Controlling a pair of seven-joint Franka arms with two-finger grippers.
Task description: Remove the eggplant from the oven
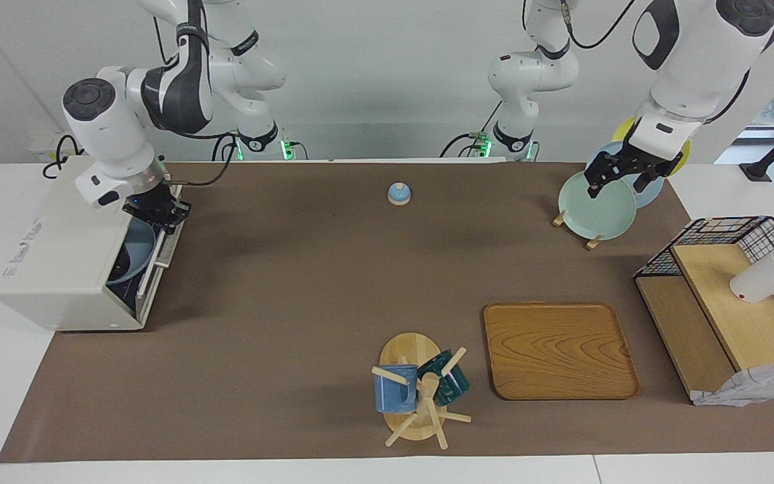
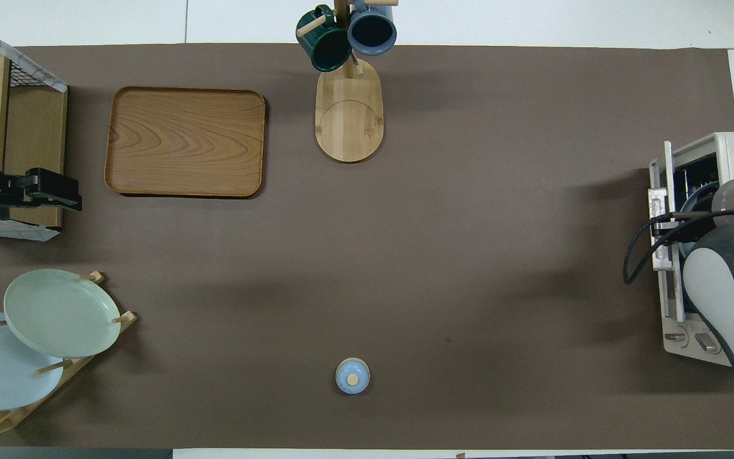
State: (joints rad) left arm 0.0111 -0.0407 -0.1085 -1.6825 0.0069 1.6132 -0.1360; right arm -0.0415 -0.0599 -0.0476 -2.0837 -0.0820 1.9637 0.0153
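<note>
1. Right gripper [image 1: 158,212], upper left of the facing view: fingers pressed together on the handle [image 1: 154,259] of the oven [image 1: 58,269] door, which stands partly open.
2. Oven interior: a blue plate [image 1: 133,252] shows through the gap; the eggplant cannot be made out.
3. Left gripper [image 1: 622,178], upper right of that view: fingers spread, high beside the wooden shelf; this arm waits.

The oven [image 2: 733,150] door [image 2: 659,210] stands partly open under the right arm, a blue plate [image 2: 698,197] showing inside
</note>
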